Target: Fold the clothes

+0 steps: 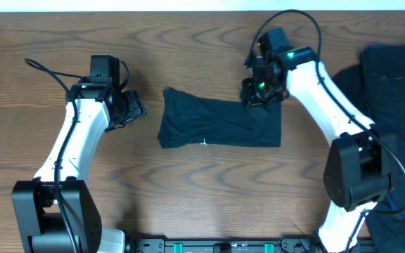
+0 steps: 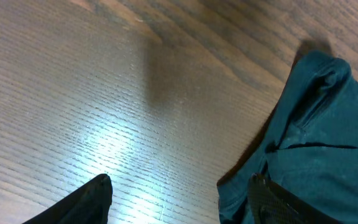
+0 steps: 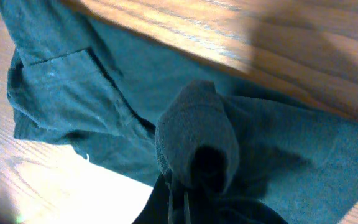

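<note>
Two lots of dark clothes lie on your table [image 1: 188, 204]: a folded garment [image 1: 220, 126] in the middle, a loose pile [image 1: 399, 77] at the right edge. Your right gripper [image 1: 259, 95] leans down on the garment's far right corner, jaws closed and pinching fabric; your left gripper [image 1: 133, 105] hangs beside its left end, jaws apart, holding nothing.

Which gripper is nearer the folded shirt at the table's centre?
Right. The right gripper is shut on a corner of the shirt; the left gripper is open beside the shirt's opposite end, over bare table, not touching it.
</note>
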